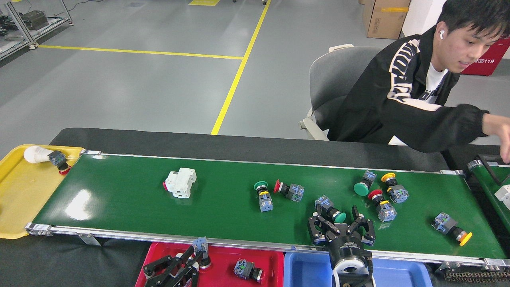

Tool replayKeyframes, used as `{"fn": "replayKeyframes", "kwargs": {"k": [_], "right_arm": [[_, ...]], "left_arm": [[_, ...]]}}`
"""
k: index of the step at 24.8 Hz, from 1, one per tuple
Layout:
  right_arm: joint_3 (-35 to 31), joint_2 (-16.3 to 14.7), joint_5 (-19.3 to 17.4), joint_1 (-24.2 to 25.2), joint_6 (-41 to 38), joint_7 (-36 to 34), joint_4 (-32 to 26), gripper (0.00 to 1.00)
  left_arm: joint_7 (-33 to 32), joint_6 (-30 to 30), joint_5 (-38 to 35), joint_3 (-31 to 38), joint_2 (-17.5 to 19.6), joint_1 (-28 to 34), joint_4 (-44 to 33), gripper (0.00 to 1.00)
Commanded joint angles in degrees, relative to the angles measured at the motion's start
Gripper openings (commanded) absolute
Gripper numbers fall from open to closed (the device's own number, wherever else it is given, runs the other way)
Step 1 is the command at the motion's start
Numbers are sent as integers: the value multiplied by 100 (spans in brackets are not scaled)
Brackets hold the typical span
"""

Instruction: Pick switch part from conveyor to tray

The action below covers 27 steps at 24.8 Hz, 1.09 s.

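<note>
**Two grippers, two switch parts**

Right gripper [342, 224], jaws spread, straddles a green-capped switch part [330, 210] on the conveyor [119, 199]. Left gripper [187, 261] releases a blue switch part [201, 249] over the red tray [223, 259]. A red box behind reads "119".

conveyor [131, 199]: glossy dark green, silver rails | trays: yellow tray [16, 199], red tray [223, 259], blue tray [306, 271] | switch parts: blue-grey bodies (caps green, red or yellow), e.g. green-capped part [330, 209] | breaker [181, 182]: white | grippers: black | person's jacket [398, 99]: black, white lettering
</note>
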Motion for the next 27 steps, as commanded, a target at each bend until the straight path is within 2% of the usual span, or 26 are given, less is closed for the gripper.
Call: {"fn": "replayKeyframes", "kwargs": {"k": [1,2,5,8,12,16,20,21,22,23,24,27], "right_arm": [[44,27,-24,-95,-77,-91,-28,54],[53,27,-15,-95,-95,-100,-28,32],[184,9,-15,-104,-183,-100,-45,21],[185,-9,-24,-113,-403,-109,-80,15],[185,0,-32,28,-833,-109,-476,14],[193,-9,-32,810,-1641,-100,-1539,14],[475,62,-24,1381,-2828,-82,-2014,16],[694,71,-24,1399,-3022,-73,-2005,21],[931,123,-24,1399,-3022,-65,-1961,35],[1081,211,-24,1399,-2987,-65,-1900,56],[1265,396,-15,1399,-2881,-56,-1768,99],[1564,440,-15,1390,-2767,-56,-1698,98]], "left_arm": [[67,-50,37,52,-13,3,-77,100],[58,-32,46,113,-21,3,-77,100],[58,20,177,587,-258,-23,-77,100],[14,346,213,1115,-610,-235,-77,100],[-21,1172,186,1238,-514,-911,204,100],[14,1435,-7,1212,-153,-1904,1337,100],[190,1708,-394,1186,-92,-2731,2524,100],[287,1831,-438,1186,-39,-2977,2867,100],[340,1936,-490,1177,14,-3187,3174,100],[357,1972,-517,1177,49,-3302,3359,100],[357,1989,-517,1177,93,-3486,3588,100],[445,1998,-526,1186,242,-3724,3922,100]]}}
